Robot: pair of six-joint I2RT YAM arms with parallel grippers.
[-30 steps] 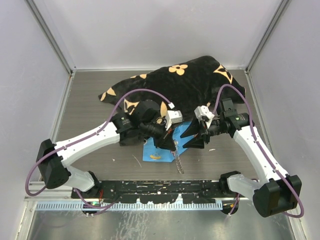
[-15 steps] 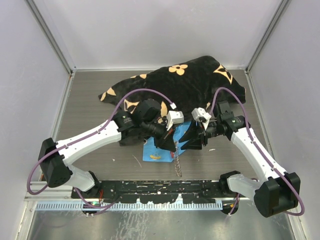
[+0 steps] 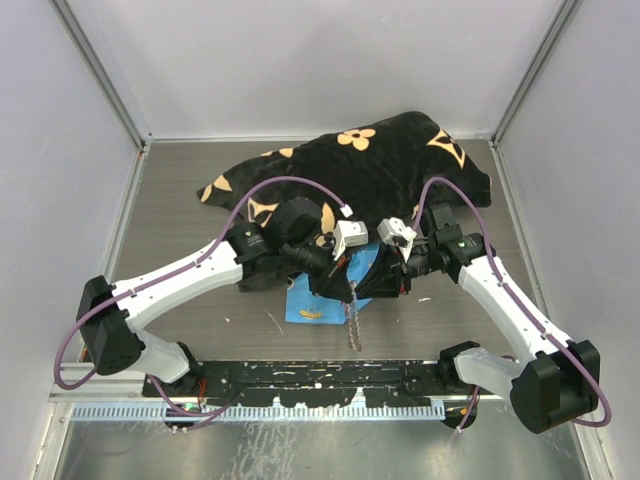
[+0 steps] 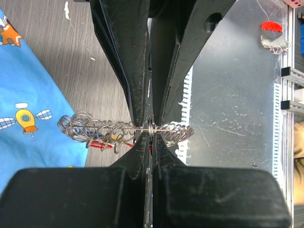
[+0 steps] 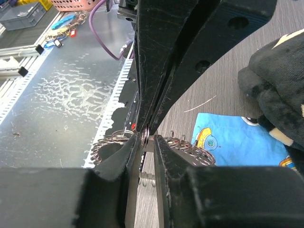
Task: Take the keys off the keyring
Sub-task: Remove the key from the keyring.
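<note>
Keyring (image 3: 352,320) hangs coiled at centre of the top view, over the counter (image 3: 180,200), at the blue cloth's (image 3: 305,303) right edge. Left fingers (image 4: 149,140) are clenched on it. Right fingers (image 5: 148,138) flank it, narrowly apart; cannot tell if gripping.
</note>
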